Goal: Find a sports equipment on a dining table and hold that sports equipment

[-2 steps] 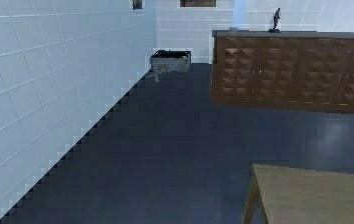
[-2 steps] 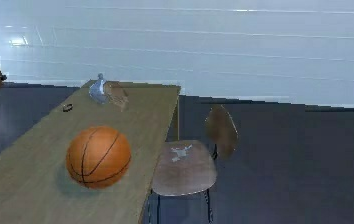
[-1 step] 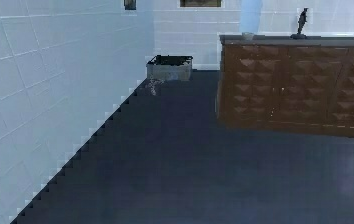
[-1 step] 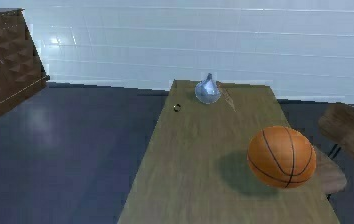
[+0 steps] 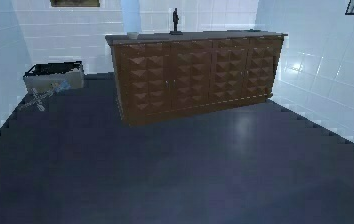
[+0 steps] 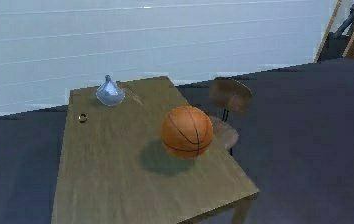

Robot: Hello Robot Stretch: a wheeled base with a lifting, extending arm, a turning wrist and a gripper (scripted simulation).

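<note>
An orange basketball (image 6: 187, 131) with dark seams shows above the right half of a wooden dining table (image 6: 105, 170) in the arm side view. Its shadow falls on the tabletop just to its lower left. I cannot tell whether the ball rests on the wood or hangs slightly above it.
A blue-grey glass vessel (image 6: 109, 92) and a small ring-like thing (image 6: 83, 118) sit at the table's far end. A wooden chair (image 6: 230, 100) stands at its right side. Ahead, a brown sideboard (image 5: 195, 75) carries a dark statuette (image 5: 175, 20). A box (image 5: 53, 75) lies on the dark floor at the left.
</note>
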